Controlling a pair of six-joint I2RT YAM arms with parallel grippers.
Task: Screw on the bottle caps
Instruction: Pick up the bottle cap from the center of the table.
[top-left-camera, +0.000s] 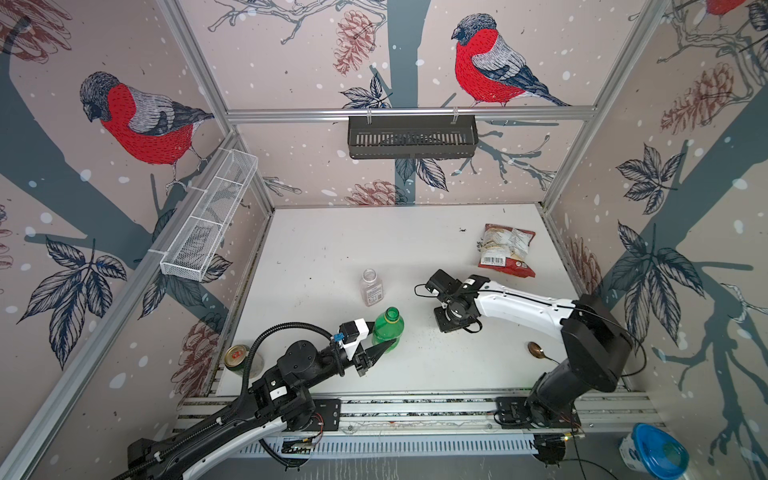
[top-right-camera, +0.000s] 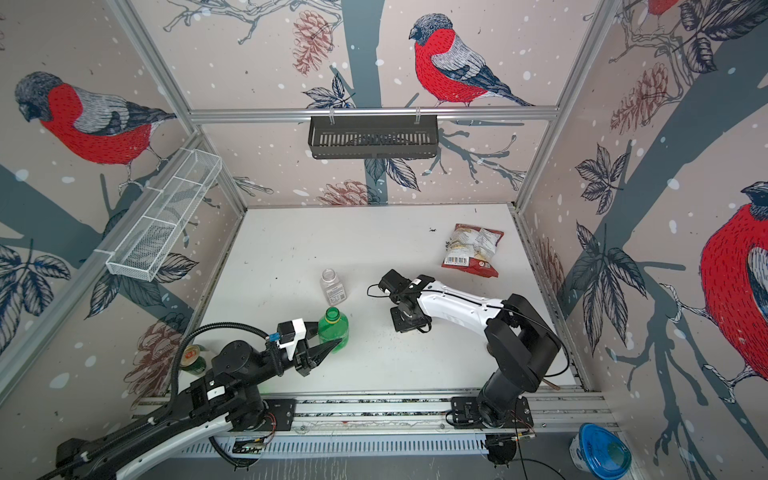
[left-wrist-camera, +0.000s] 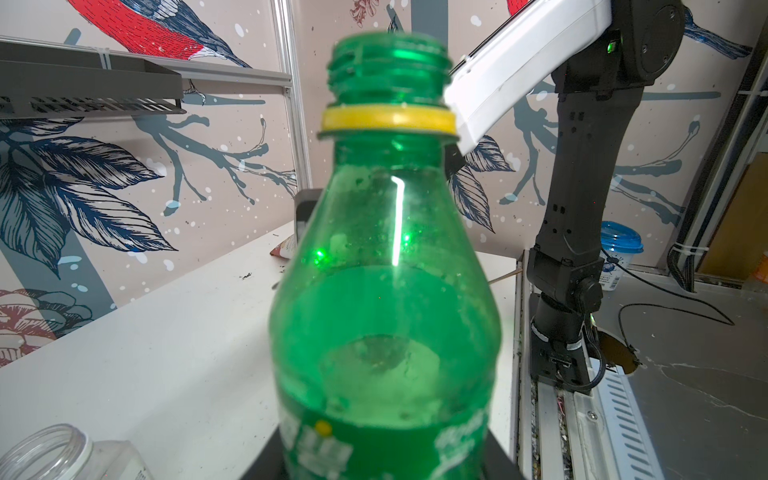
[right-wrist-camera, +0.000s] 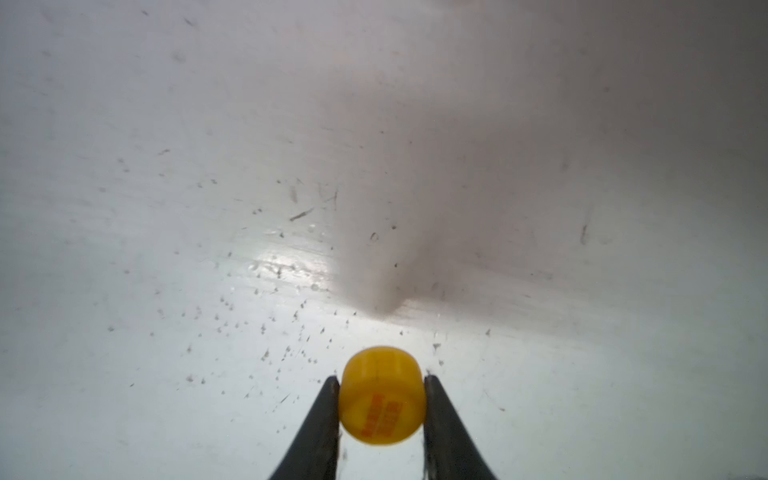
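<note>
The green bottle (top-left-camera: 388, 328) (top-right-camera: 333, 328) is held upright in the air above the table's front, its mouth uncovered and a yellow ring around its neck (left-wrist-camera: 388, 120). My left gripper (top-left-camera: 382, 337) (top-right-camera: 328, 336) is shut on its lower body (left-wrist-camera: 386, 291). The clear bottle (top-left-camera: 371, 286) (top-right-camera: 332, 286) stands uncovered just behind it, and its rim (left-wrist-camera: 50, 451) shows in the left wrist view. In the right wrist view my right gripper (right-wrist-camera: 382, 399) is shut on an orange-yellow cap (right-wrist-camera: 382, 392) low over the white table. In both top views the right wrist (top-left-camera: 455, 311) hides those jaws.
A red snack bag (top-left-camera: 507, 251) lies at the back right. A green-and-gold can (top-left-camera: 237, 358) stands at the front left corner. A spoon (top-left-camera: 538, 352) lies by the right arm's base. A black basket (top-left-camera: 411, 137) and a white wire basket (top-left-camera: 208, 220) hang on the walls.
</note>
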